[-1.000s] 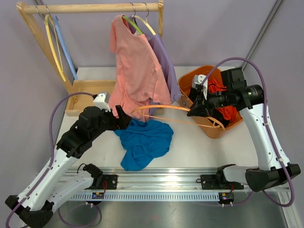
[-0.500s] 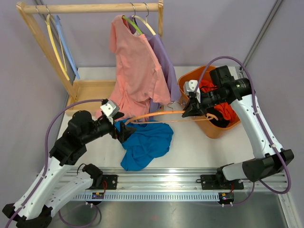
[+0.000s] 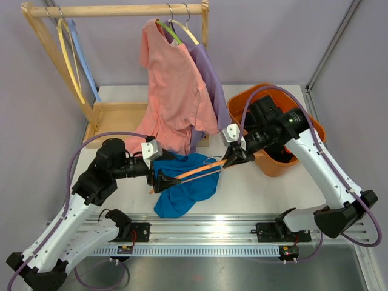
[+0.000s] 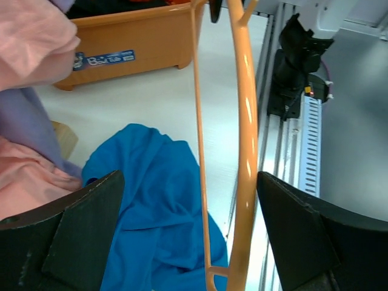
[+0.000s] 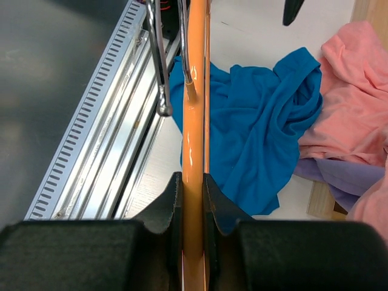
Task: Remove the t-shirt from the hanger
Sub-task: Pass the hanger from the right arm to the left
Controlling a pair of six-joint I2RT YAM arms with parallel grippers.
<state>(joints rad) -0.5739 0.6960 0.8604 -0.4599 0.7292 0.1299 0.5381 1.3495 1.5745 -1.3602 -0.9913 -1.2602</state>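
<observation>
Blue t-shirt, orange hanger, orange basket, pink shirt

The right gripper clamps one end of a bare orange hanger, whose other end sits between the spread jaws of the left gripper. A blue t-shirt lies crumpled beneath it on the white table.

Blue sticker on orange basket — print unreadable.
</observation>
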